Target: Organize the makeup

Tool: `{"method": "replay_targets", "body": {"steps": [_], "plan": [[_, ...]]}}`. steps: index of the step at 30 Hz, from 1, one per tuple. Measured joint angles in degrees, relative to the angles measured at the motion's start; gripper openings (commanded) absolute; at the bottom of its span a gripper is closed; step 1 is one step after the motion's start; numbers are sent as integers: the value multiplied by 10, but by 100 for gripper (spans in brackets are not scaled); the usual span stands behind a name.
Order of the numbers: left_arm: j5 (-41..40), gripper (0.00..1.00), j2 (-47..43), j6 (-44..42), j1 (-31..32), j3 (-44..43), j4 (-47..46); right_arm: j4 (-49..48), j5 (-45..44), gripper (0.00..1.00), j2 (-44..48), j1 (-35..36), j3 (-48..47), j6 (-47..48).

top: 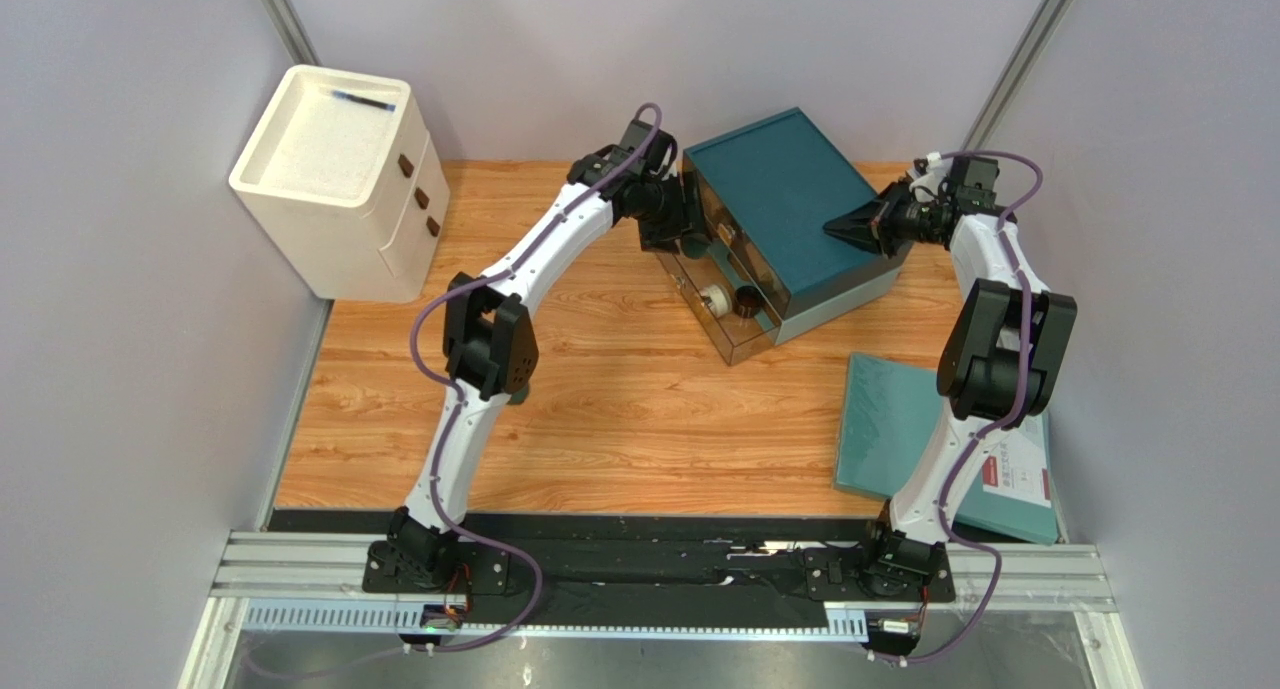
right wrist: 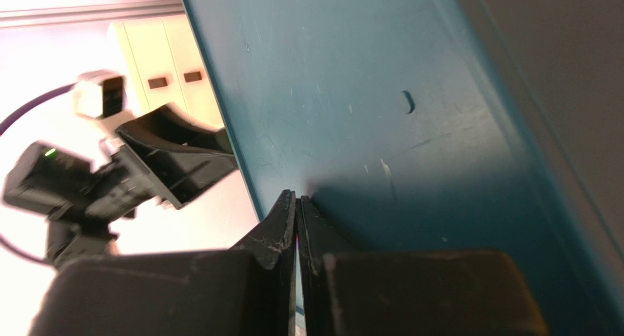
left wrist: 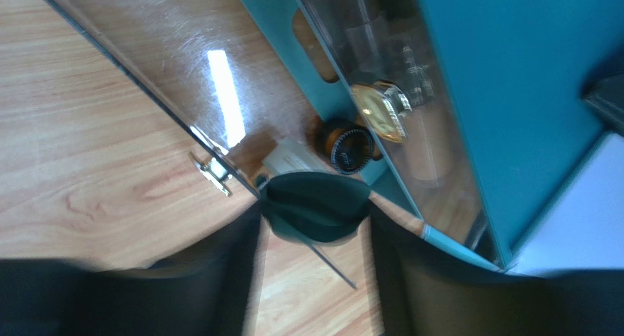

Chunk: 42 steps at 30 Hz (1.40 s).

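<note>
My left gripper point(left wrist: 316, 217) is shut on a dark green round disc point(left wrist: 315, 197), held over the front wall of the pulled-out clear drawer point(left wrist: 183, 65). In the top view the left gripper point(top: 679, 217) is at the left side of the teal drawer box point(top: 789, 194). Inside the drawer lie a small brown bottle with a dark ribbed cap point(left wrist: 347, 147) and a white round item. My right gripper point(right wrist: 296, 204) is shut and empty, its tips against the top of the teal box point(right wrist: 410, 131); it also shows in the top view point(top: 851, 227).
A white drawer cabinet point(top: 338, 179) stands at the back left. A flat teal board point(top: 899, 427) lies at the right by the right arm. The clear drawer point(top: 724, 311) sticks out toward the table's middle. Grey walls close both sides.
</note>
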<state>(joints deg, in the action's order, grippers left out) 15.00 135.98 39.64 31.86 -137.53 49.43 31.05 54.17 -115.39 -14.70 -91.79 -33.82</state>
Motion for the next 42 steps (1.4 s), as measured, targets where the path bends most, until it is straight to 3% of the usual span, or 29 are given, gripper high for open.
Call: {"method": "replay_targets", "body": {"steps": [2, 8, 14, 19, 22, 28, 31, 35, 42], "plan": [[11, 83, 20, 14, 0, 3, -6, 0, 2, 4, 0, 0, 0, 0], [28, 84, 35, 33, 0, 42, -30, 1, 3, 4, 0, 0, 0, 0], [13, 88, -6, 20, -7, 98, -46, 2, 5, 4, 2, 0, 3, 0], [-30, 99, -118, -22, -27, 207, -11, 7, 12, 4, 3, 1, 7, 0], [-67, 100, -203, -44, -45, 300, 10, 10, 13, 4, 3, 1, 7, 0], [-122, 100, -392, -37, -97, 592, 29, 10, 14, 4, 3, 1, 7, 0], [-142, 99, -449, -17, -123, 689, 37, 10, 15, 4, 2, 0, 7, 0], [-157, 99, -491, 10, -157, 760, 40, 10, 15, 4, 2, 0, 7, 0], [-166, 97, -465, 40, -192, 788, 18, 10, 17, 4, 1, 1, 7, 1]]}}
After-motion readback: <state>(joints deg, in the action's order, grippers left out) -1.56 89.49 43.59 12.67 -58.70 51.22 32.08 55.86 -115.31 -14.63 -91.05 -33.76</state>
